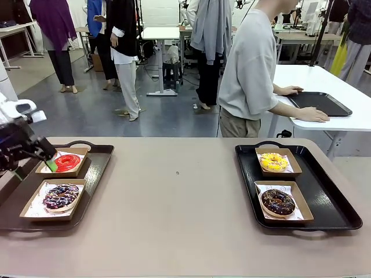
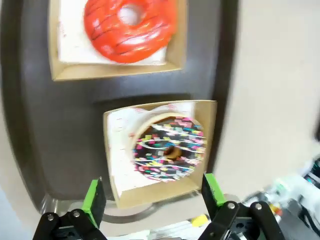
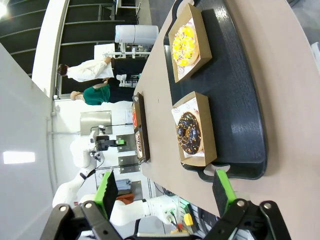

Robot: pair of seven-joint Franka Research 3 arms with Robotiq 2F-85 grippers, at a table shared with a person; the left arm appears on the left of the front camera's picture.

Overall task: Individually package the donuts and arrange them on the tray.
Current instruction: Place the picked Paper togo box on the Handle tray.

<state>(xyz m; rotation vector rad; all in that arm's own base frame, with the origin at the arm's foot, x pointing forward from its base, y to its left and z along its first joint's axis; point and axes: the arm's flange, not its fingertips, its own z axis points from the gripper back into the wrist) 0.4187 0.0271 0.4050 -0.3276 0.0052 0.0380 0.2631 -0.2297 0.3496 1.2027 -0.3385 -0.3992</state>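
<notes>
On the left black tray (image 1: 95, 168) two cardboard boxes each hold a donut: a glossy red donut (image 1: 67, 161) (image 2: 129, 27) and a purple-dark sprinkled donut (image 1: 60, 197) (image 2: 169, 148). My left gripper (image 1: 48, 162) (image 2: 153, 197) hovers open above that tray, holding nothing, with the purple donut's box between and beyond its green pads (image 2: 94, 199). On the right black tray (image 1: 330, 197) (image 3: 240, 100) lie a boxed yellow-iced donut (image 1: 274, 161) (image 3: 185, 45) and a boxed chocolate donut (image 1: 278, 202) (image 3: 189, 132). My right gripper (image 3: 165, 192) is open and empty, high off the tray's end.
A person (image 1: 249, 69) stands past the table's far edge, turned away, with both hands on a white side table (image 1: 324, 87) that carries another black tray (image 1: 322, 103). The brown tabletop (image 1: 179, 197) lies bare between the two trays.
</notes>
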